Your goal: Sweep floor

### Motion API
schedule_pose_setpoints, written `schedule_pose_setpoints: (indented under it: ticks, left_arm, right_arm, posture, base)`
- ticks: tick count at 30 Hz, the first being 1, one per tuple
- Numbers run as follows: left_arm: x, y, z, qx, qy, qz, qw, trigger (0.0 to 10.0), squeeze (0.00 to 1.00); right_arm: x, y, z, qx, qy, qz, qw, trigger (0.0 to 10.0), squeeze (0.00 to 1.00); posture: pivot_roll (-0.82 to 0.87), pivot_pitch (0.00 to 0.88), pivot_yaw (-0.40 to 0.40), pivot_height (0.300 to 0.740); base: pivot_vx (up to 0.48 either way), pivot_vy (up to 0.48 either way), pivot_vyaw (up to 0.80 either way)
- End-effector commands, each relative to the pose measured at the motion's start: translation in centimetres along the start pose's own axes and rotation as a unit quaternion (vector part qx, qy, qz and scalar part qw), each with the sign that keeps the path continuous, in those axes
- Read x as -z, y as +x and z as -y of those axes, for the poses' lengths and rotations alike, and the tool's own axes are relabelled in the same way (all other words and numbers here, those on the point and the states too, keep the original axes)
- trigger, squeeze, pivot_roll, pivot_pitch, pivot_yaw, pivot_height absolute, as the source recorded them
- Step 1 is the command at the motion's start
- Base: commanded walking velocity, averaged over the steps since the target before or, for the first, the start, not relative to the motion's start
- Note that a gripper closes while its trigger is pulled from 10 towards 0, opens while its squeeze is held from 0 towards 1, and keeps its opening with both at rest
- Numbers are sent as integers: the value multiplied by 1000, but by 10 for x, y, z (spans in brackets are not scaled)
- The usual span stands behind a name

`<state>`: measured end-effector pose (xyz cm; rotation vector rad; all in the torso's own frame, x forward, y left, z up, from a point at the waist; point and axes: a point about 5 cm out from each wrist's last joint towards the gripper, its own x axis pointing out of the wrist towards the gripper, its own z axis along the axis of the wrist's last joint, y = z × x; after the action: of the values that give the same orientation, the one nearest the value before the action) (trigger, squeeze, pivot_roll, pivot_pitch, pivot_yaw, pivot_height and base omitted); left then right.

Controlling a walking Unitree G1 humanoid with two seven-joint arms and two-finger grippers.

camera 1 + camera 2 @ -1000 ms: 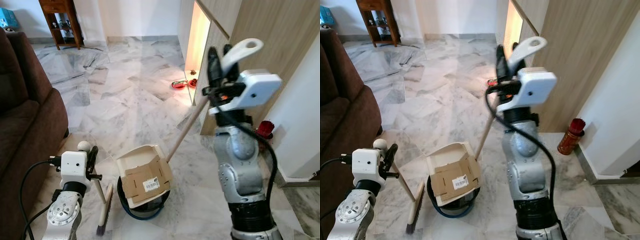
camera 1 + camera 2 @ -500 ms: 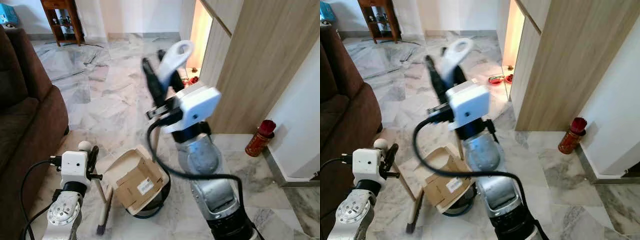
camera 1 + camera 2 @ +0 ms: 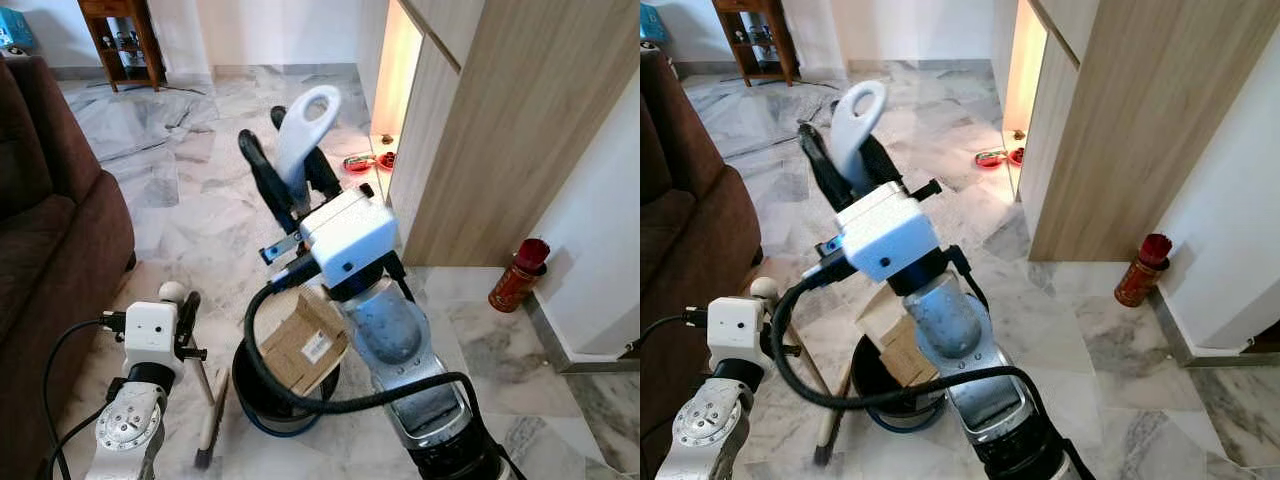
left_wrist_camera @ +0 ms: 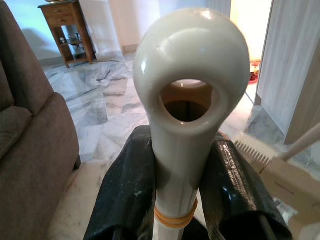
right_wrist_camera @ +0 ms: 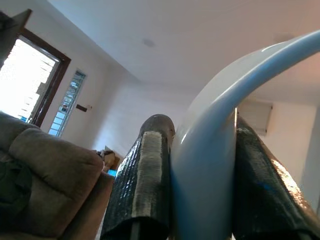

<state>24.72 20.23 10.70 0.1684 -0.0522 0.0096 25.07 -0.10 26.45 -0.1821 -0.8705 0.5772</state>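
My right gripper (image 3: pixel 290 150) is raised in front of me, shut on the white loop end of the dustpan's handle (image 3: pixel 305 125); the right wrist view has that handle (image 5: pixel 210 165) pinched between both black fingers (image 5: pixel 145 175). Below it the cream dustpan (image 3: pixel 875 305) is tipped steeply over a black bin (image 3: pixel 250 395), with a flat cardboard piece (image 3: pixel 305 340) sliding in it. My left gripper (image 3: pixel 183 320) sits low at the left, shut on the broom's handle (image 4: pixel 190 100). The broom's head (image 3: pixel 208 430) rests on the floor beside the bin.
A brown sofa (image 3: pixel 50 220) lines the left side. A wood-panelled cabinet (image 3: pixel 500 130) stands at the right, with a red canister (image 3: pixel 518 275) at its foot and red bowls (image 3: pixel 358 163) in the lit gap. A wooden shelf (image 3: pixel 125 35) stands far back. Marble floor stretches ahead.
My right arm has swung left and toward me with the dustpan's handle, tipping the dustpan from flat to steep over the bin. The left arm and broom have stayed put.
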Motion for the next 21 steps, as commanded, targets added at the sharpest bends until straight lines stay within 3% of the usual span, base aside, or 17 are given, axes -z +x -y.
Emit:
schedule_pose_setpoints:
  ticks: [1, 15, 21]
  left_arm:
    - [-10, 3, 2, 7, 16, 31, 999, 10000, 0]
    - [-10, 5, 4, 13, 18, 34, 999, 10000, 0]
    - [-13, 6, 4, 13, 18, 37, 999, 10000, 0]
  right_arm:
    - [-24, 5, 0, -4, -19, 66, 998, 10000, 0]
    - [-30, 5, -15, -49, -64, 88, 993, 10000, 0]
    - [-28, 5, -21, -70, -50, 79, 993, 10000, 0]
  posture:
    - [12, 63, -4, 740]
    - [12, 64, -5, 740]
    - [11, 66, -6, 740]
  base:
    - [0, 0, 0]
    - [0, 0, 0]
    - [0, 0, 0]
